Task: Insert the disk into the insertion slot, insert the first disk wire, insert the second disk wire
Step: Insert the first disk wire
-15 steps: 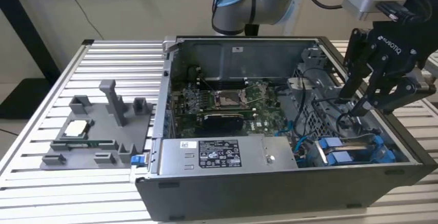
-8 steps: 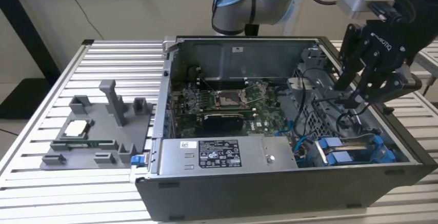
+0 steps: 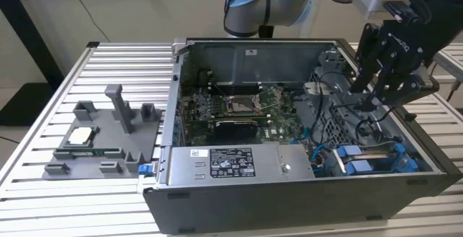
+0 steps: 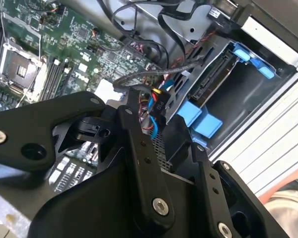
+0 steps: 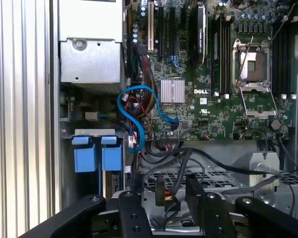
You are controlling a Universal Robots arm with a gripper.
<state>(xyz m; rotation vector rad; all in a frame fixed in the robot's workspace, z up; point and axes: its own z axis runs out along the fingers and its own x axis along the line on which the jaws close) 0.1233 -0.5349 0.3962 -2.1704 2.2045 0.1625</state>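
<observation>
Closest to me, the gripper [image 4: 156, 113] hangs near the insertion slot [image 4: 248, 94], where the disk [image 4: 214, 83] already sits, and does not yet hold the black wire plug [image 4: 159, 105], which I judge should meet the disk's socket square and go in gently.

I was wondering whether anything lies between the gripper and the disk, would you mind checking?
Yes. A loose bundle of black cables crosses the space between the gripper and the disk, which sits lower in the case with its blue carrier showing. In the first wrist view, a blue cable also loops near the disk.
</observation>
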